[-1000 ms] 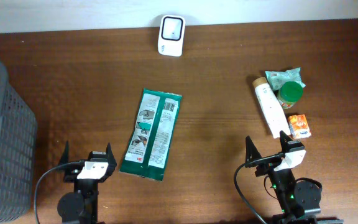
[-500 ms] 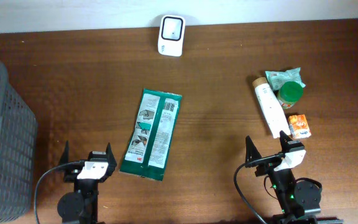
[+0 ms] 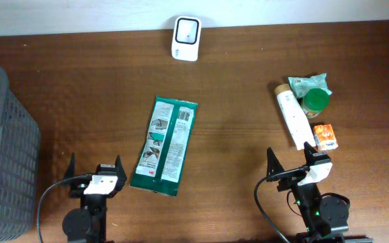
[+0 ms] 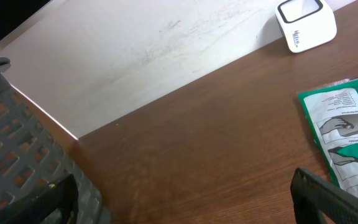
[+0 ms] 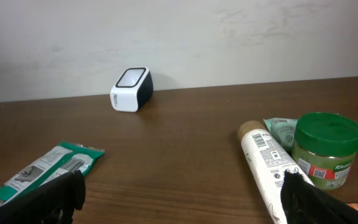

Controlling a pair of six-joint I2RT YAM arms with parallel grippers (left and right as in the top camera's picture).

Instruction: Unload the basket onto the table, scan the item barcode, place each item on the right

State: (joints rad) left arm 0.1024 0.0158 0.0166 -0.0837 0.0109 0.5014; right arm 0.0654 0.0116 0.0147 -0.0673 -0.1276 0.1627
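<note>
A white barcode scanner stands at the table's far edge, also seen in the left wrist view and the right wrist view. A flat green packet lies mid-table with its printed side up, just right of my left gripper. That gripper is open and holds nothing. My right gripper is open too and holds nothing. It sits just below a white tube with a barcode on it.
A green-lidded jar, a small pale green pouch and an orange box lie by the tube at the right. A grey mesh basket stands at the left edge, close to my left gripper.
</note>
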